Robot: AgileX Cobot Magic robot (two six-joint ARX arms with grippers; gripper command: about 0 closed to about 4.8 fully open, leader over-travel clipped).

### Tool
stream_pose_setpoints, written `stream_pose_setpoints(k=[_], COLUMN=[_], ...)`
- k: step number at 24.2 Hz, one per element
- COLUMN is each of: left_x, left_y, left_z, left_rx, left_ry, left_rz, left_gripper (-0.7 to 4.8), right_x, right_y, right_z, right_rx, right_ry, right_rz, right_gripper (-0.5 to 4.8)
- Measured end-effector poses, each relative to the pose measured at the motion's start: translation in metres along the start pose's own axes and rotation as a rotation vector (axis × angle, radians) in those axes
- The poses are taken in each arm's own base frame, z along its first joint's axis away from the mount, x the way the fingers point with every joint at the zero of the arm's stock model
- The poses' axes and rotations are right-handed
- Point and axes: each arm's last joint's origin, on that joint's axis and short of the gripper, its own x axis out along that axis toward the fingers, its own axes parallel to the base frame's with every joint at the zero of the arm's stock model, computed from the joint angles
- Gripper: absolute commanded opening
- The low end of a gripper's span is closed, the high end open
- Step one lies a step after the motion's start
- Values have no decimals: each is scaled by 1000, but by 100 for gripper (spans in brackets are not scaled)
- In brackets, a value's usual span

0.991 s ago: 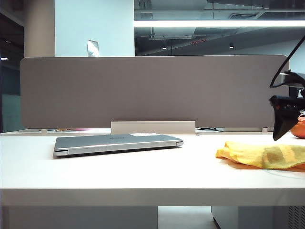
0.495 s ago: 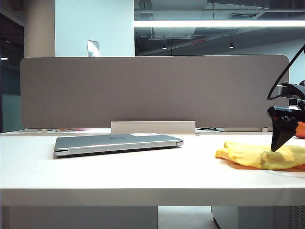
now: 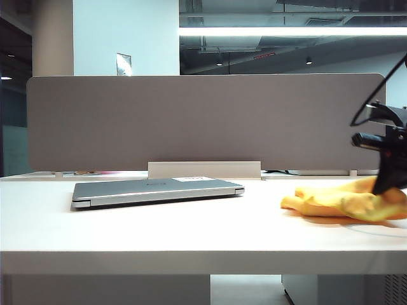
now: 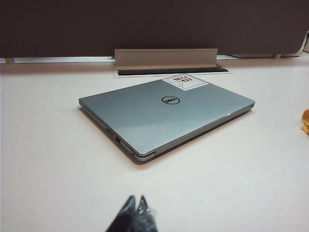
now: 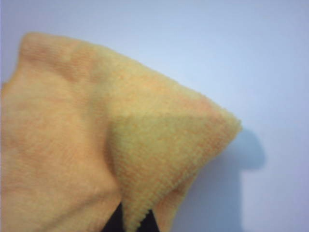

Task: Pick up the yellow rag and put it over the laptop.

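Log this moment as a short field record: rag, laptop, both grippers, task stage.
rag: yellow rag bunched on the white table, right of the laptop, apart from it
laptop: laptop closed, flat, lid bare
right gripper: right gripper down on the rag, jaws shut on a raised fold
left gripper: left gripper near the table's front, short of the laptop, jaws shut, empty
stage: rag pinched, not lifted

Bare table (image 3: 191,229) between rag (image 3: 343,203) and laptop (image 3: 156,189) (divider (image 3: 203,121) behind)
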Motion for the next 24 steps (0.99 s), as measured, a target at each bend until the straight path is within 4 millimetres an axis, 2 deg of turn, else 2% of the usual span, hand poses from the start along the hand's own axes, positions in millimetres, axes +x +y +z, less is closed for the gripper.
stream_pose_setpoints(k=[6, 9, 12, 14, 18, 24], left_x=[0, 0, 0, 0, 0, 0], left_y=[0, 0, 0, 0, 0, 0], left_z=[0, 0, 0, 0, 0, 0], left_rx=[0, 0, 0, 0, 0, 0], left_ry=[0, 0, 0, 0, 0, 0], left_rz=[0, 0, 0, 0, 0, 0], left_gripper=[-6, -6, -6, -6, -6, -6], right_x=[-1, -4, -8, -16, -29, -47], right_y=[17, 43, 60, 81, 106, 127], right_z=[16, 37, 51, 71, 95, 123], right_rx=[-20, -84, -122, -173, -220, -257], right_ry=[-84, -154, -198, -297, -400, -498], right_rz=[171, 254, 294, 349, 408, 459], right_gripper=[-7, -7, -7, -7, -7, -7])
